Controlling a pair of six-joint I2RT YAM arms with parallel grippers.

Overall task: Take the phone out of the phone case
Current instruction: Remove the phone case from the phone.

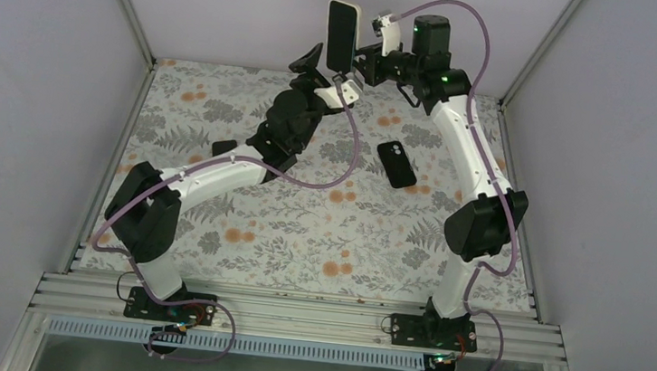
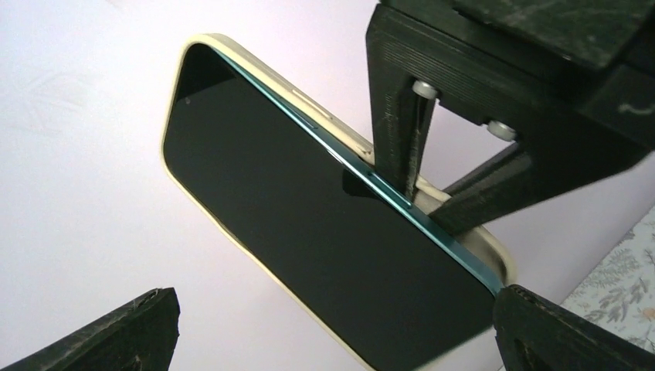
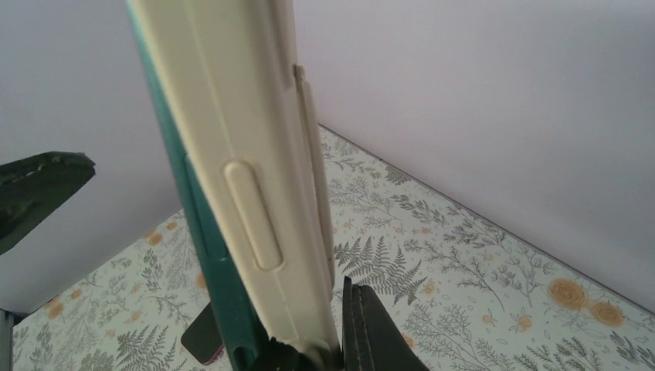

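The phone [image 1: 340, 32] is held upright in the air at the back. It has a black glass front [image 2: 309, 224] and a teal rim [image 3: 208, 255]. It sits in a cream-beige phone case [image 3: 255, 170], not a black one. Along one long side the case [image 2: 494, 251] stands off the teal rim. My right gripper [image 3: 340, 344] is shut on the case's edge; its fingers [image 2: 398, 147] clamp that side. My left gripper [image 2: 332, 340] is open around the phone's lower end, and its right fingertip [image 2: 556, 332] is at the phone's corner.
A small black phone-shaped slab [image 1: 397, 164] lies flat on the floral mat [image 1: 302, 237], right of centre; a part of another one, left of centre, shows in the right wrist view [image 3: 202, 336]. Grey walls enclose the mat at the back and sides. Both arms reach to the back centre.
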